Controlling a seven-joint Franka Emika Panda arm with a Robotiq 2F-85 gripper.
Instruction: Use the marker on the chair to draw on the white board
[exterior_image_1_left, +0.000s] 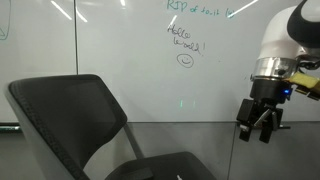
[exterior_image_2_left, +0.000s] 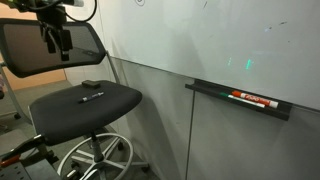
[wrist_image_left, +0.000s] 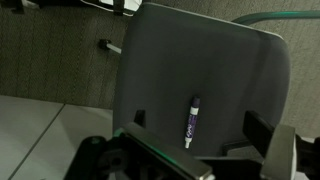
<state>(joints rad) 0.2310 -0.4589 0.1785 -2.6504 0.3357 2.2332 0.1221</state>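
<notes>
The marker (wrist_image_left: 190, 122), dark with a pale tip, lies on the dark seat of the chair (wrist_image_left: 205, 60). It also shows on the seat in an exterior view (exterior_image_2_left: 92, 97). My gripper (wrist_image_left: 200, 126) is open and empty. It hangs high above the seat with the marker between its fingers in the wrist view. The gripper shows in both exterior views (exterior_image_1_left: 258, 125) (exterior_image_2_left: 57, 40), in front of the white board in one and the chair backrest (exterior_image_2_left: 30, 45) in the other. The white board (exterior_image_1_left: 130, 40) with green handwriting and a smiley (exterior_image_1_left: 185, 60) is behind the chair (exterior_image_1_left: 70, 110).
A ledge (exterior_image_2_left: 215, 92) under the board (exterior_image_2_left: 220, 35) holds white markers, one with red parts and one with green. A small dark object (exterior_image_2_left: 90, 84) lies at the back of the seat. The chair's wheeled base (exterior_image_2_left: 95, 160) stands on the floor.
</notes>
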